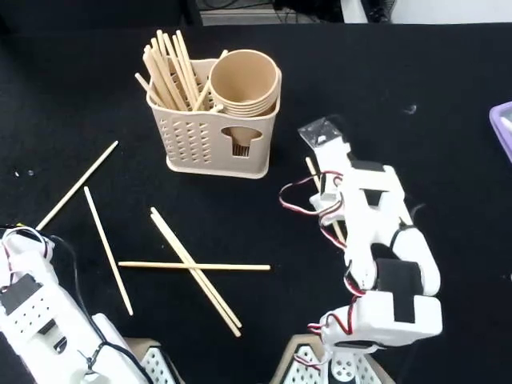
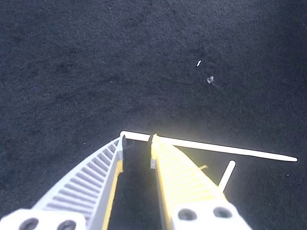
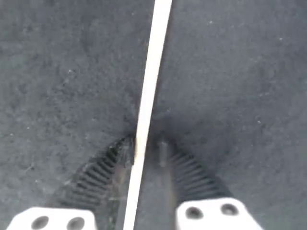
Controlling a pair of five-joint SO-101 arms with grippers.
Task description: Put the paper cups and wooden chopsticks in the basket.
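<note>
High view: the basket (image 1: 214,148) stands on the far-left part of the black table (image 1: 416,72), well in from every edge. A stack of paper cups (image 1: 244,80) sits in one compartment and bundled chopsticks (image 1: 168,72) stand upright in the other. Loose chopsticks (image 1: 194,266) lie scattered near-left of it, two crossing a third and two more close together toward the left edge. The right arm (image 1: 376,240) reaches up the middle-right. The right gripper (image 1: 320,138) is just beside the basket's right wall, over a single chopstick (image 1: 313,170). Black cloth runs from there to a purple object (image 1: 502,124) at the right edge. The left arm (image 1: 36,316) sits in the near-left corner.

Left wrist view: the left gripper (image 2: 137,140) is released — jaws a little apart, nothing between. Its tips are at the end of a long chopstick (image 2: 211,146), w/ a second stick's end (image 2: 227,175) near.

Right wrist view: the right gripper (image 3: 145,147) straddles the single chopstick (image 3: 154,67) lengthwise. One finger touches it, a thin gap shows at the other — not clenched.
</note>
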